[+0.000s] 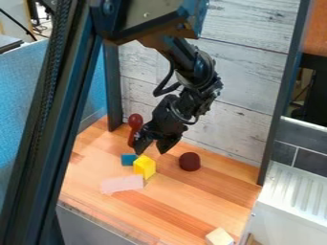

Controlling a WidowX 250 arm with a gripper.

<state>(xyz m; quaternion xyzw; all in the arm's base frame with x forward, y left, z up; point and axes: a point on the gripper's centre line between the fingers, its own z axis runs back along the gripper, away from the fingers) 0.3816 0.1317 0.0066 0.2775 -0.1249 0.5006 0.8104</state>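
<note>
My gripper [153,149] hangs, fingers apart, near the yellow block [145,167]; a clean grip there needs squared tips, clear of the blue block [127,159] beside it.

We see a black robot arm [198,72] with chunky, angular upper segments, a small light screw dot, rounded joint housings, a looping black cable [165,86], and a dark two-fingered end effector [153,149] with tapering, pointed tips.
</note>
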